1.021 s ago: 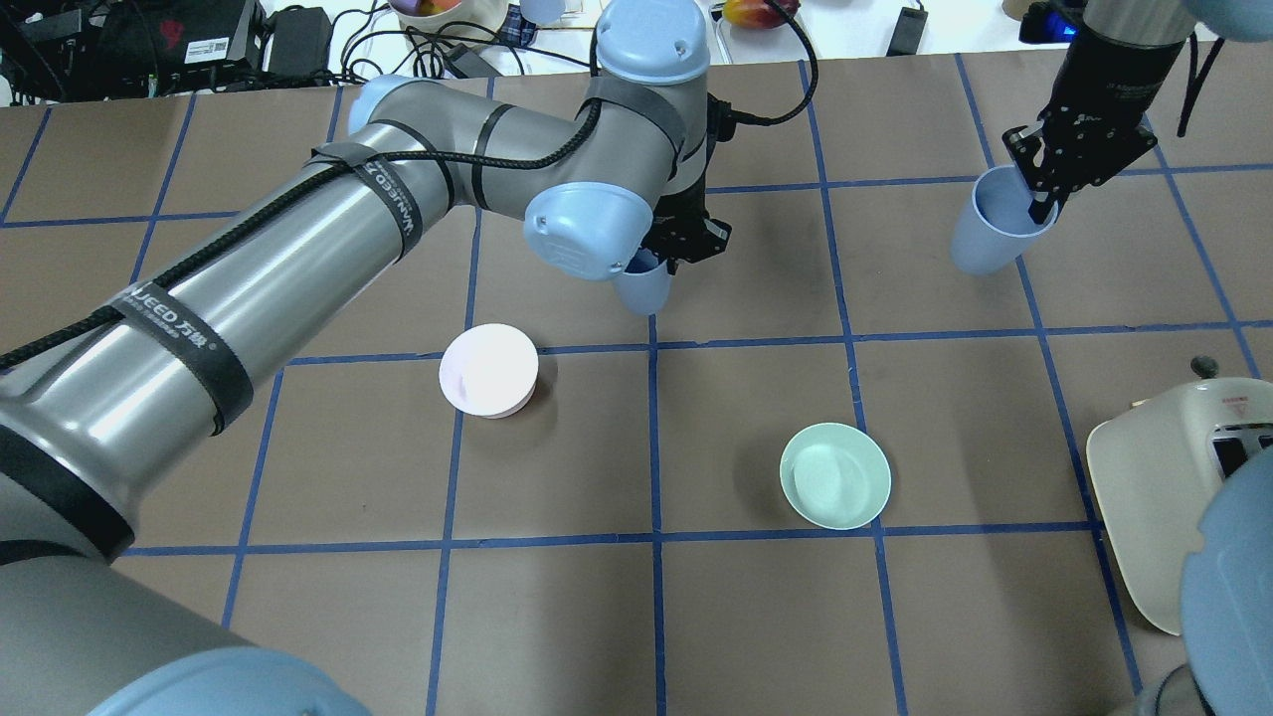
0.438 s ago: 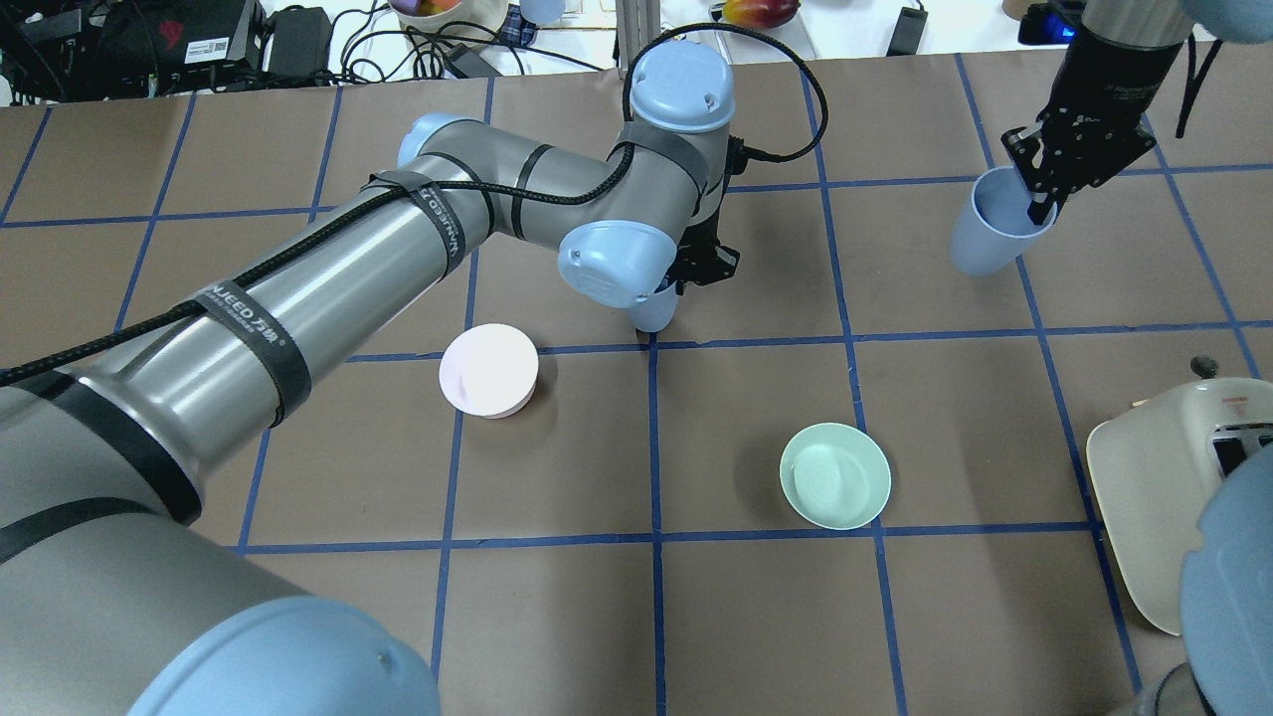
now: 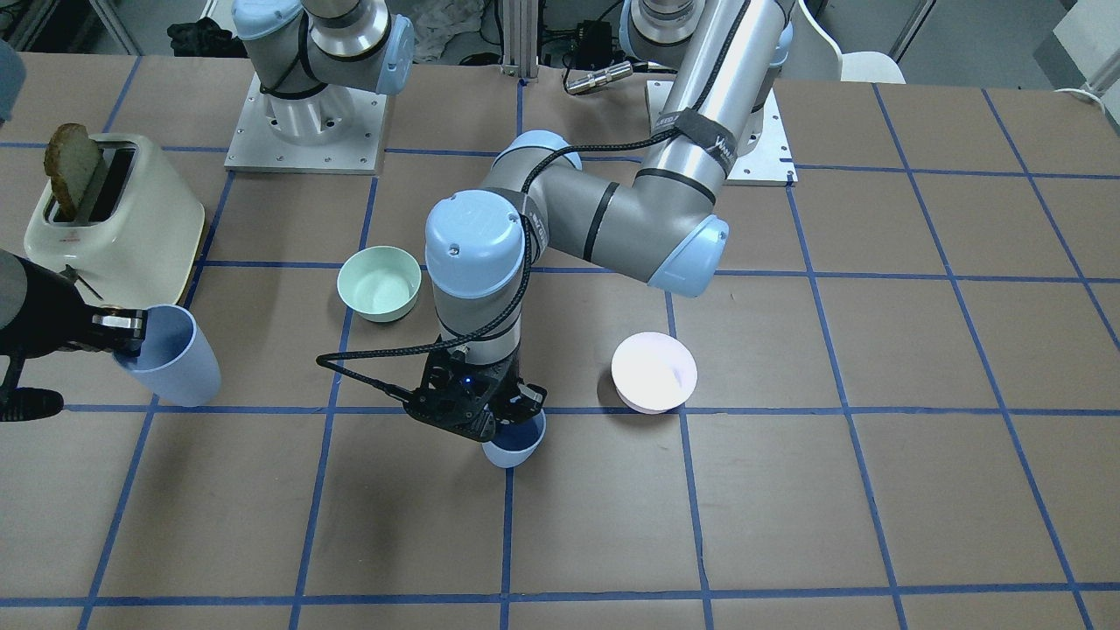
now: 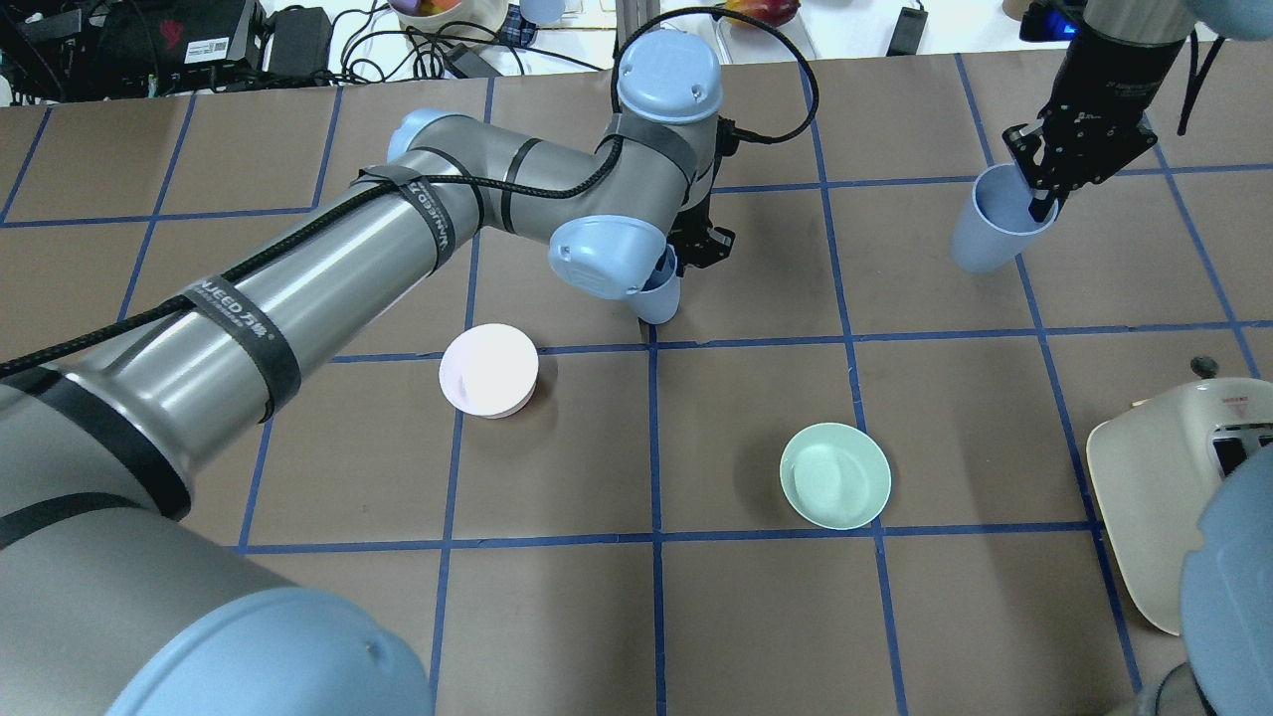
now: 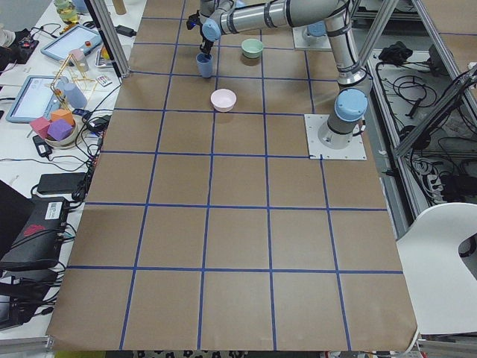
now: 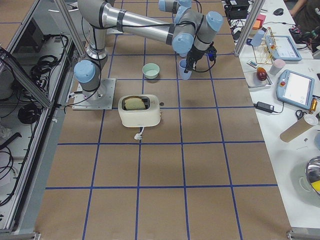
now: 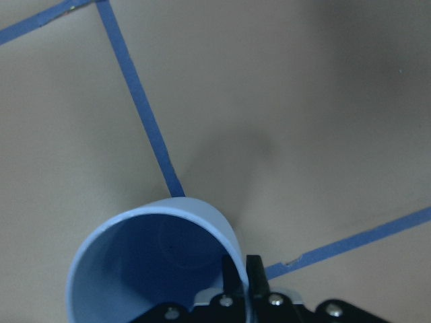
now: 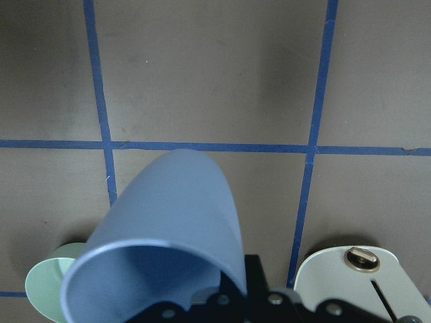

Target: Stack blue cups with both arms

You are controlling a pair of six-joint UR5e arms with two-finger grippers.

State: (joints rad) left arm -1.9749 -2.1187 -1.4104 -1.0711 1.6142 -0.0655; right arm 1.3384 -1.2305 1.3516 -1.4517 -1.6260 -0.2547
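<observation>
My left gripper (image 4: 684, 261) is opening on the rim of one blue cup (image 4: 660, 296) and letting it go just above the table, near a tape crossing. In the left wrist view the fingers (image 7: 254, 272) are opening around that cup's wall (image 7: 151, 266). It also shows in the front view (image 3: 516, 444). My right gripper (image 4: 1042, 202) is shut on the rim of the other blue cup (image 4: 990, 234) at the far right and holds it tilted. That cup fills the right wrist view (image 8: 168, 229) and shows at the front view's left edge (image 3: 171, 359).
A pale pink bowl (image 4: 488, 370) sits left of the table's middle. A mint-green bowl (image 4: 834, 475) sits right of the middle. A cream toaster (image 4: 1159, 487) with a bread slice (image 3: 72, 166) stands at the right edge. Cables and devices lie beyond the far edge.
My left arm has swung and shifted a little to the right and is now letting go of its cup. The right arm and its cup have stayed in place.
</observation>
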